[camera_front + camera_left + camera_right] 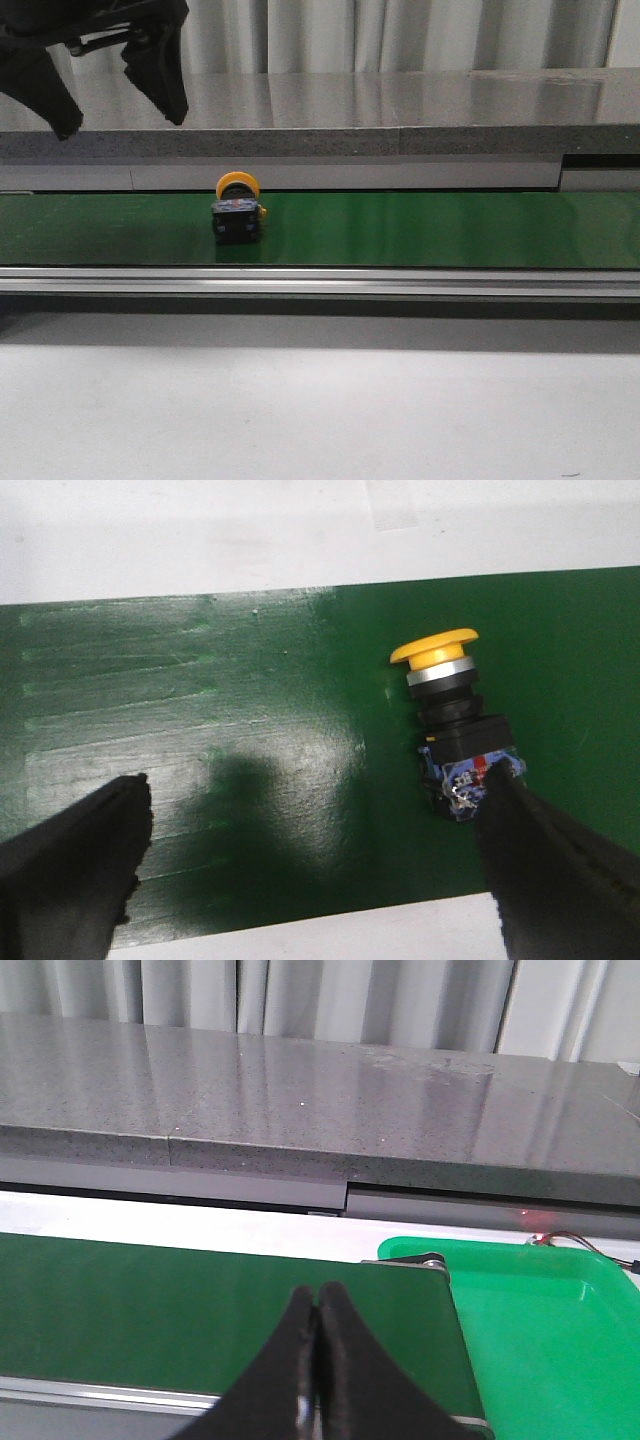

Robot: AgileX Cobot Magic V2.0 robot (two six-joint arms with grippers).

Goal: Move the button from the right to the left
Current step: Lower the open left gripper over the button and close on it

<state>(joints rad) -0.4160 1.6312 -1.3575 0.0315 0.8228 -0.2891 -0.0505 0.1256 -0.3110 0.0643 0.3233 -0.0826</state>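
Note:
The button (236, 212), a yellow mushroom cap on a black boxy body, lies on its side on the green belt (420, 228), left of the belt's middle. My left gripper (122, 112) hangs open high above the belt, to the left of the button. In the left wrist view the button (452, 725) lies close to one black finger (560, 870), just ahead of the wide gap of the gripper (320, 790). My right gripper (318, 1300) is shut with nothing in it, in front of the belt's right end (180, 1310).
A grey stone counter (400, 110) runs behind the belt, with curtains beyond. A metal rail (320, 282) borders the belt's near side, and a white table surface (320, 410) lies in front. A bright green tray (540, 1320) sits off the belt's right end.

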